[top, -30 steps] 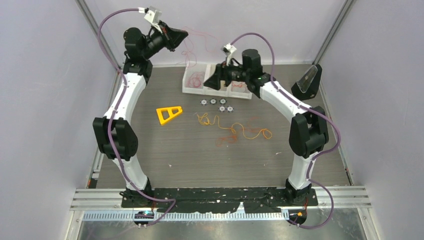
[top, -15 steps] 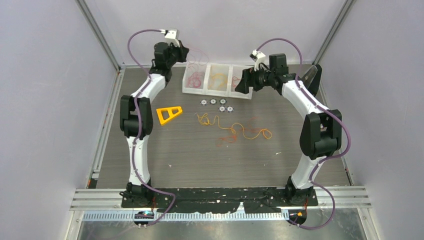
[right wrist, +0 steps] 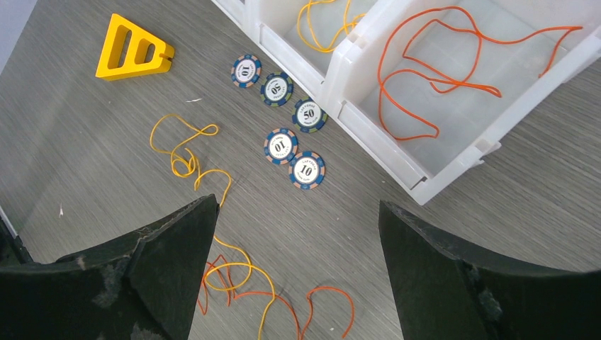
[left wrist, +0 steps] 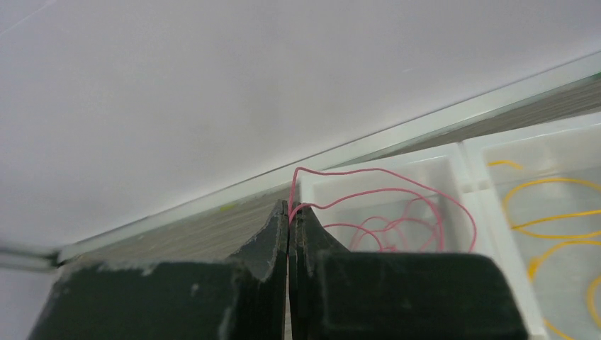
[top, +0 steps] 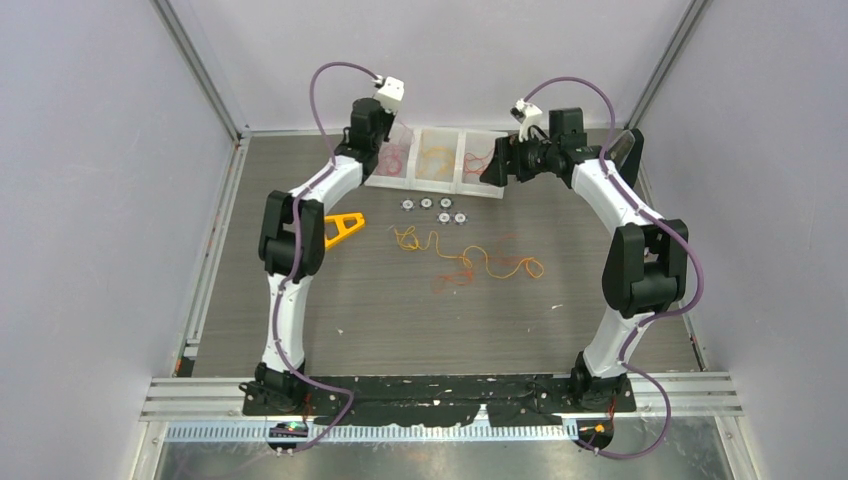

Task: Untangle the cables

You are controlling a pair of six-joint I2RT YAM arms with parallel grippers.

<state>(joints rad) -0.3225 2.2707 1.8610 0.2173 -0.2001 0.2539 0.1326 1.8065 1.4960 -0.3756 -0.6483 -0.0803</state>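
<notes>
From above, tangled cables (top: 470, 262) are seen mid-bench, the tray (top: 432, 186) at twelve o'clock. At the left wrist, a red cable (left wrist: 386, 190) is pinched in the closed left gripper (left wrist: 289, 212) at the tray's left compartment, seemingly for sorting. At the right wrist, the right gripper (right wrist: 296, 207) is spread wide, empty, the cables at six o'clock.

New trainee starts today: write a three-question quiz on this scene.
1. True or false: the left gripper is shut on a red cable.
2. How many chips are there?
3. The middle bin holds a cable of which colour? A yellow, B orange, C red.
Key: 1 true; 2 five; 3 A
</notes>
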